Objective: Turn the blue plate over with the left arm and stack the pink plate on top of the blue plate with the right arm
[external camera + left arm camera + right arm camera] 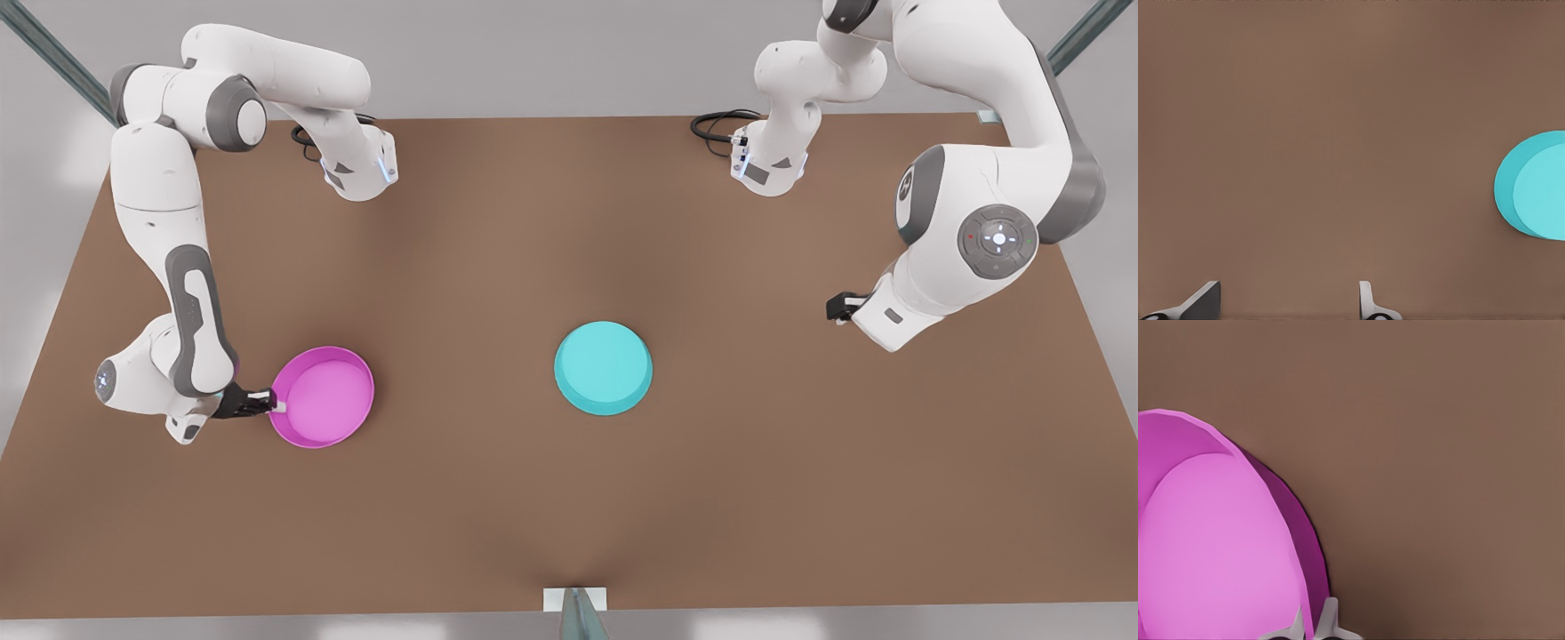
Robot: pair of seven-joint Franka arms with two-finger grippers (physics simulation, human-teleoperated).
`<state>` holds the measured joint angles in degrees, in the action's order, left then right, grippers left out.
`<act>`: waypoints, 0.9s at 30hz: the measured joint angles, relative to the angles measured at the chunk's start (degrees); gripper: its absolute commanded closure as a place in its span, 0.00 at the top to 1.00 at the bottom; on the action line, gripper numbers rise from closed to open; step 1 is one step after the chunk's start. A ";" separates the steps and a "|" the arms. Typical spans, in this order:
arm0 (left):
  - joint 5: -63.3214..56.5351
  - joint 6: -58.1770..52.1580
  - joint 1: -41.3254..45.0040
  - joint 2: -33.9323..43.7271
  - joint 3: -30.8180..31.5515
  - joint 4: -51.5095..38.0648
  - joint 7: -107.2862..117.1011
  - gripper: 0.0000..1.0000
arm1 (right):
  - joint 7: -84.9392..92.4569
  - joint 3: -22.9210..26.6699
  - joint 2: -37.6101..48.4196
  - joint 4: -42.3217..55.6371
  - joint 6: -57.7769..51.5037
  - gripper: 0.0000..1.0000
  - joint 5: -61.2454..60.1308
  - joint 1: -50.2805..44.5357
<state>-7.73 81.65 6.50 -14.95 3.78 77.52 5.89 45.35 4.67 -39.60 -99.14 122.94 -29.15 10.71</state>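
Clamped on the pink plate (323,396), my right gripper (274,405) sits at the front view's left, biting the rim at the plate's nine o'clock edge; the right wrist view confirms it, fingertips (1331,617) pinched together either side of the magenta wall (1313,567). That plate rests rim-up on the brown table (569,516). Moving across, the blue plate (604,368) lies near the table's centre, at roughly three o'clock from the pink one and well apart from it, its flat base facing up, so I judge the flip done. Further right, my left gripper (837,308) waits at about two o'clock from the blue plate, fingers (1368,300) spread apart over bare table. My worry is the thin rim pinch: carried by one edge, the pink plate could tilt, slip free, or land off-centre on the blue base.
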 measured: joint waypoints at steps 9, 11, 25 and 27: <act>0.00 0.00 0.00 0.09 0.00 0.00 0.00 1.00 | 1.40 -0.17 1.12 0.07 -1.82 0.21 -3.15 -0.04; 0.00 0.00 0.00 0.09 0.00 0.00 0.00 1.00 | 1.27 -0.27 1.70 0.01 -1.82 0.21 -3.22 -0.43; -0.52 0.09 0.00 0.09 0.00 0.08 0.00 1.00 | -0.17 -3.08 4.88 -1.25 -2.08 0.21 -5.35 -2.88; -0.76 0.14 -0.01 0.09 0.00 0.01 0.00 1.00 | -0.82 -3.16 4.97 -1.10 -2.09 0.21 -5.46 -4.17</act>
<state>-8.49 81.79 6.49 -14.86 3.78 77.53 5.89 44.53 1.51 -34.63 -100.24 120.85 -34.62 6.54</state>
